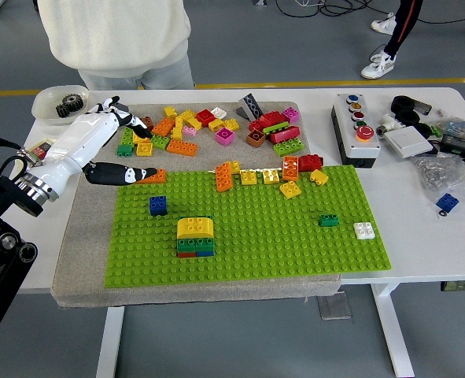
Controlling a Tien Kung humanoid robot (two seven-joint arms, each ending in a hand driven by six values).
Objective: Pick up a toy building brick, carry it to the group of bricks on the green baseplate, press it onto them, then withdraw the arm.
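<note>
The green baseplate [295, 252] lies on a grey mat. Near its front left stands the group of bricks [194, 236], a yellow brick on top of green, blue and red ones. A lone blue brick [158, 205] sits just left of and behind the group. Loose bricks [186, 126] are piled on the mat behind the plate. My left hand [138, 151] hovers at the left end of that pile, open and holding nothing. Its thumb [126, 174] points right toward an orange brick [155, 176] at the plate's back left corner.
A person in a cream sweater [114, 35] stands at the far side, hands out of view. A white bowl with gears [59, 102] sits far left. A button box [356, 126] and clutter [437, 146] fill the right. More bricks [291, 169] line the plate's back edge.
</note>
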